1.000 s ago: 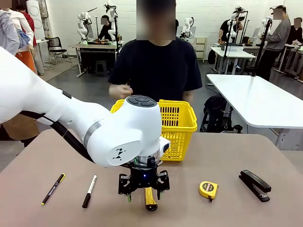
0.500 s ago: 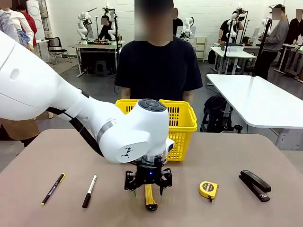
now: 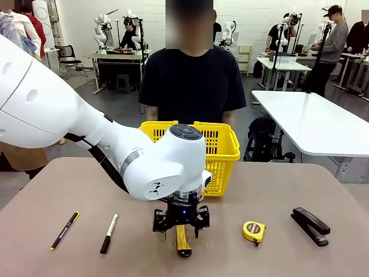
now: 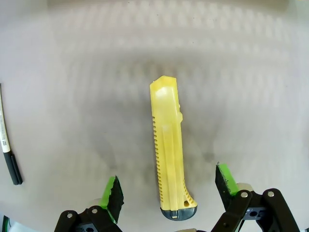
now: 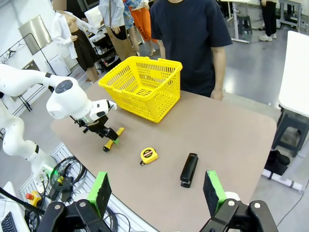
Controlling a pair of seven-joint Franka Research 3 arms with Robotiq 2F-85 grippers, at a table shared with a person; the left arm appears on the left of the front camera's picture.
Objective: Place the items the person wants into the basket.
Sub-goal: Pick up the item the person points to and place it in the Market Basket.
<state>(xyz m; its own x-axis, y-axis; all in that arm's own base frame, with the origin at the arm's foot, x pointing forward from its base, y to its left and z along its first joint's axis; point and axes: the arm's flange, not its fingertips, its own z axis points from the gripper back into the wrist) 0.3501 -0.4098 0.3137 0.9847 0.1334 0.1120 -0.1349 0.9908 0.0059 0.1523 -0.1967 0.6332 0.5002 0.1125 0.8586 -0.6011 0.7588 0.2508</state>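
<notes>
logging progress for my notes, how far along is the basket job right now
Done: nothing yet; all three items lie on the table, outside the basket. In hand: the left gripper is open, straddling the utility knife, not gripping it. Left: that utility knife, the tape measure and the stapler, whichever the person wants.

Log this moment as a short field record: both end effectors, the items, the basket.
left end effector: open, low over the utility knife, one pad on each side, not touching it
right end effector: open, high above the table, holding nothing
tape measure: on the table, right of the knife
stapler: on the table, farthest right
pen, marker: on the table, left of the knife
basket: at the far edge, in front of the person; none of the three items in it
</notes>
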